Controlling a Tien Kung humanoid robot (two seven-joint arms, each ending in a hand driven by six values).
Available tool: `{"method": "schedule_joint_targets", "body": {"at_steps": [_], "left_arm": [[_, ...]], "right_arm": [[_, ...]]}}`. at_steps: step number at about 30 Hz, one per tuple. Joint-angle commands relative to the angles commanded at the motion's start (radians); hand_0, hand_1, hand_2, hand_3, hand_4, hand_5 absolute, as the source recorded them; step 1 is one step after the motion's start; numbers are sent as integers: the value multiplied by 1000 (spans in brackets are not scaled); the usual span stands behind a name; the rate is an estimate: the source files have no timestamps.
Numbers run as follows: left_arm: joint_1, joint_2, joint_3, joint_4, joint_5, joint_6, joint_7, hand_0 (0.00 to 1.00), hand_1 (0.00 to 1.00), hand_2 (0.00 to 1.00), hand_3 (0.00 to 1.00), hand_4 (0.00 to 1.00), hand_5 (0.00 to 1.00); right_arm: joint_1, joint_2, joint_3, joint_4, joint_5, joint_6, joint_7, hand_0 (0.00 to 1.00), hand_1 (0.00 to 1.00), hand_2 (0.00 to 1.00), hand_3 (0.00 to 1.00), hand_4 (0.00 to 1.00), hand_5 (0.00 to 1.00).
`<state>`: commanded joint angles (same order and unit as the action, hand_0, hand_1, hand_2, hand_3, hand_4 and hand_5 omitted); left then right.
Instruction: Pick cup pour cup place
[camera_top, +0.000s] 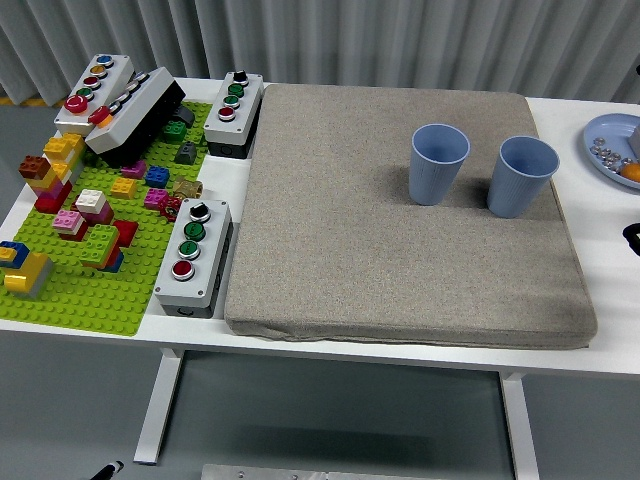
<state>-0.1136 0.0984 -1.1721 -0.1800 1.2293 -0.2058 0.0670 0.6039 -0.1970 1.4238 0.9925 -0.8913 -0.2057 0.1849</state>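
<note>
Near edge of the white desk (400, 355): bare strip, then the front lip of a grey-beige mat (400, 200) that covers the middle of the desk. Left of the mat, a green brick baseplate (80, 300) with loose coloured bricks, and a grey button box (192, 256) lying just beside the mat's left edge. At the right picture edge, level with the mat's middle, a small dark sliver (633, 235) shows; possibly part of the right hand, too little in view to say whether its fingers are spread, curled or gripping. Left hand barely in view, just a small dark tip at the bottom picture edge. Further back on the mat, right of centre: 2 blue cups, both upright, mouths up, near each other but apart, the left cup (438, 163) slightly farther back than the right cup (524, 175). Contents cannot be made out from this angle. Nothing grips either cup. Judgement: 2 upright cups side by side fit equally a stage ahead of any lift and a stage with pouring done and the cup set back; the scene does not settle which. Far right, a blue plate (605, 150) with small items; far left, 2 more button boxes (235, 112).
</note>
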Motion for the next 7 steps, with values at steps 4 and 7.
{"method": "schedule_joint_targets", "body": {"at_steps": [4,7], "left_arm": [[-2,0,-4,0,2,1,-1,820,821,880,816,631,991],[-1,0,-6,0,5,1,-1,820,821,880,816,631,991]], "right_arm": [[-1,-6,-5,2,6,-1,3,911,824,877,844,740,819],[0,-8,-6,3,7,-2,3,911,824,877,844,740,819]]}}
